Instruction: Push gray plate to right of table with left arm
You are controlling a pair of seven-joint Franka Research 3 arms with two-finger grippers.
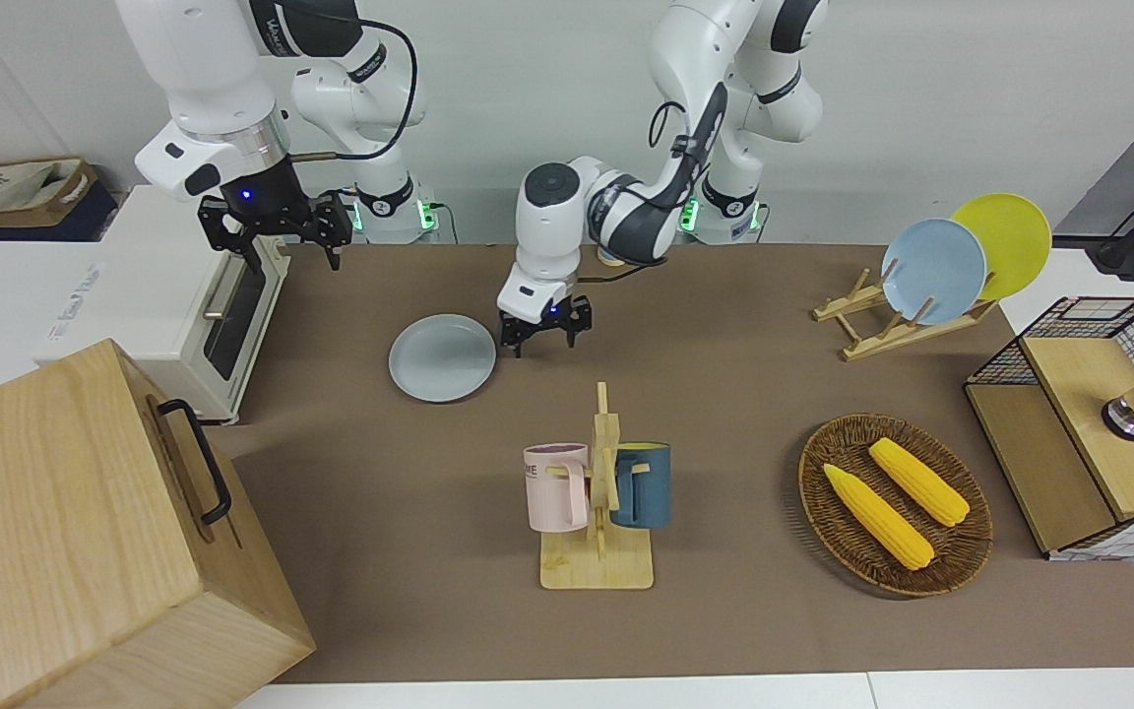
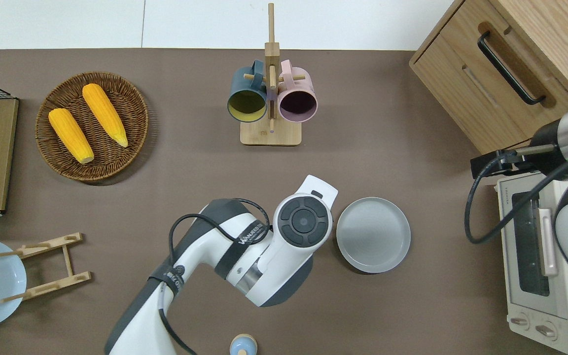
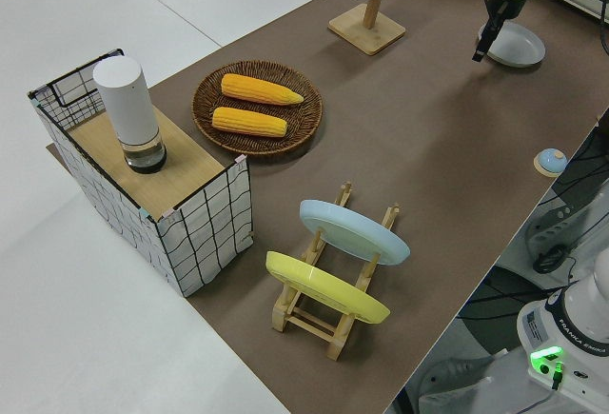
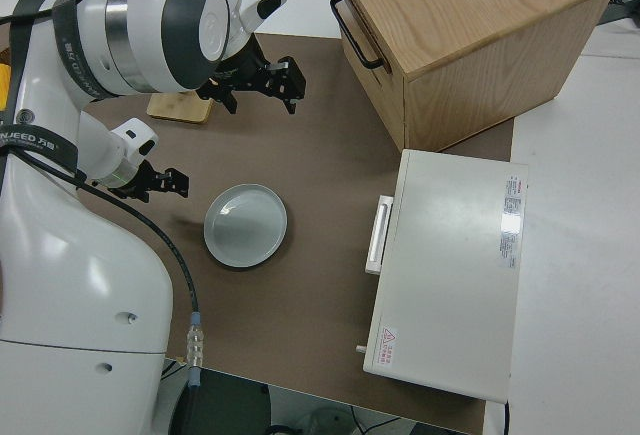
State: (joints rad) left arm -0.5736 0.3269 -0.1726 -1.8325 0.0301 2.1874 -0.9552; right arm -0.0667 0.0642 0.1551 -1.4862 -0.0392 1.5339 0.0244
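The gray plate [image 1: 442, 357] lies flat on the brown table [image 1: 724, 394], toward the right arm's end and close to the robots. It also shows in the overhead view [image 2: 373, 234], the left side view [image 3: 519, 45] and the right side view [image 4: 246, 225]. My left gripper [image 1: 542, 340] hangs low over bare table just beside the plate's rim, on the side toward the left arm's end, and is not on the plate. In the overhead view the arm's wrist [image 2: 303, 221] hides it. My right gripper [image 1: 272, 228] is parked.
A white toaster oven [image 1: 163, 295] and a wooden cabinet [image 1: 85, 532] stand at the right arm's end. A mug rack [image 1: 597, 492] stands farther from the robots. A wicker basket with corn [image 1: 895, 504], a plate rack [image 1: 931, 276] and a wire-sided shelf [image 1: 1079, 423] occupy the left arm's end.
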